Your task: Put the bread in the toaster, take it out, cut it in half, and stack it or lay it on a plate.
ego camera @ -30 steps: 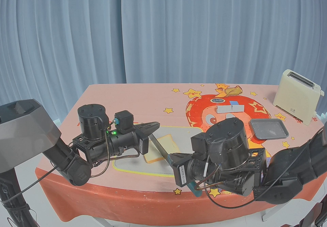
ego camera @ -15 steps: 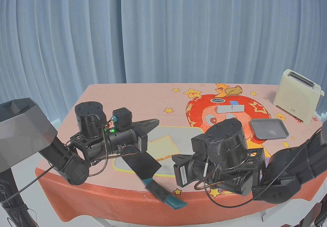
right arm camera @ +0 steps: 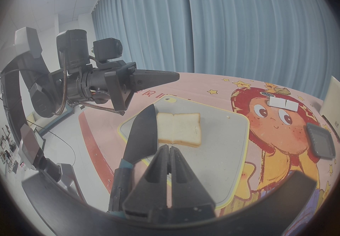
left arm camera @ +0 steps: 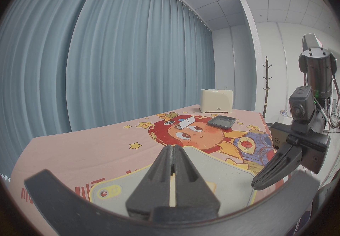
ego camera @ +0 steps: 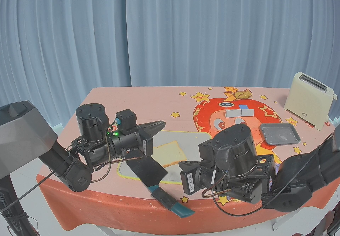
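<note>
A slice of bread (ego camera: 169, 153) lies flat on the pale cutting board (ego camera: 193, 137); in the right wrist view the bread (right arm camera: 179, 128) shows a line down its middle. The knife (ego camera: 148, 170), with a black blade and teal handle (ego camera: 170, 203), lies flat at the board's front corner, its handle poking past the table's front edge. My left gripper (ego camera: 160, 127) hovers shut and empty just left of the bread. My right gripper (right arm camera: 169, 151) is shut and empty, low at the board's front edge, with the knife (right arm camera: 141, 137) lying beside it. The cream toaster (ego camera: 309, 99) stands far right. The grey plate (ego camera: 279, 133) is bare.
Small white and blue blocks (ego camera: 240, 111) lie on the cartoon print behind the plate. The pink tablecloth (ego camera: 141, 102) is open toward the back left. The toaster (left arm camera: 216, 100) and plate (left arm camera: 221, 121) sit far across the table from the left gripper (left arm camera: 172, 150).
One second ago my right gripper held the knife edge-down across the bread. It has let go; the knife now lies flat at the board's front corner. My left arm barely moved.
</note>
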### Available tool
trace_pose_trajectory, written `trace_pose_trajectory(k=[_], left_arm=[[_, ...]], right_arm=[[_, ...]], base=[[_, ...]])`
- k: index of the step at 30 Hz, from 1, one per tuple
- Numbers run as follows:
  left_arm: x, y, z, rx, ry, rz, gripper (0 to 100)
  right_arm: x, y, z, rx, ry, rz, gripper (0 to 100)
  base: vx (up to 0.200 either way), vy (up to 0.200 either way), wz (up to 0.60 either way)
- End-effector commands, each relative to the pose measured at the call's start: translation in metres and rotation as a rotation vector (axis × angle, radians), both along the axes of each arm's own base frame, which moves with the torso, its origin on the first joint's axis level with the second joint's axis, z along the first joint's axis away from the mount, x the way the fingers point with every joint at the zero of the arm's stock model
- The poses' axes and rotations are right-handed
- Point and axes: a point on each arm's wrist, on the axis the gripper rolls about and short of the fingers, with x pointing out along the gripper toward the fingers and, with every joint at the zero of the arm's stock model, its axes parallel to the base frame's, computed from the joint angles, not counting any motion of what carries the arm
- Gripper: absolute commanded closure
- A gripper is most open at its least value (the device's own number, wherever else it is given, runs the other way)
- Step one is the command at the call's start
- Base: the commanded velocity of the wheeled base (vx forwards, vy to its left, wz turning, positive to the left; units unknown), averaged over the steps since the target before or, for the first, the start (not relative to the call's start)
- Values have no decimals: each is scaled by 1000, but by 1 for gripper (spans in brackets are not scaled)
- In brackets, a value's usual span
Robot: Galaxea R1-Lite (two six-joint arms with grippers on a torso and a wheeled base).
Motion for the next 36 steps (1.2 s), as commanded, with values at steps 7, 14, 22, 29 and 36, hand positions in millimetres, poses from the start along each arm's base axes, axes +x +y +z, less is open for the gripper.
trace_pose_trajectory(k=[7, 14, 22, 29, 36], left_arm=[[-1, 1, 3, -5, -8, 1, 100], [-18, 27, 24, -20, -43, 48, 100], [-50, 94, 55, -41, -112, 229, 100], [-71, 113, 68, -61, -151, 282, 100], [-67, 125, 76, -65, -184, 322, 100]], right_arm=[[0, 0, 0, -1, 0, 1, 100], [0, 0, 0, 0, -8, -12, 100], [1, 1, 4, 8, -21, -26, 100], [-2, -4, 10, 33, -39, -29, 100], [2, -6, 20, 76, -117, -32, 100]], base=[[0, 0, 0], [0, 0, 0], [0, 0, 0], [0, 0, 0], [0, 0, 0]])
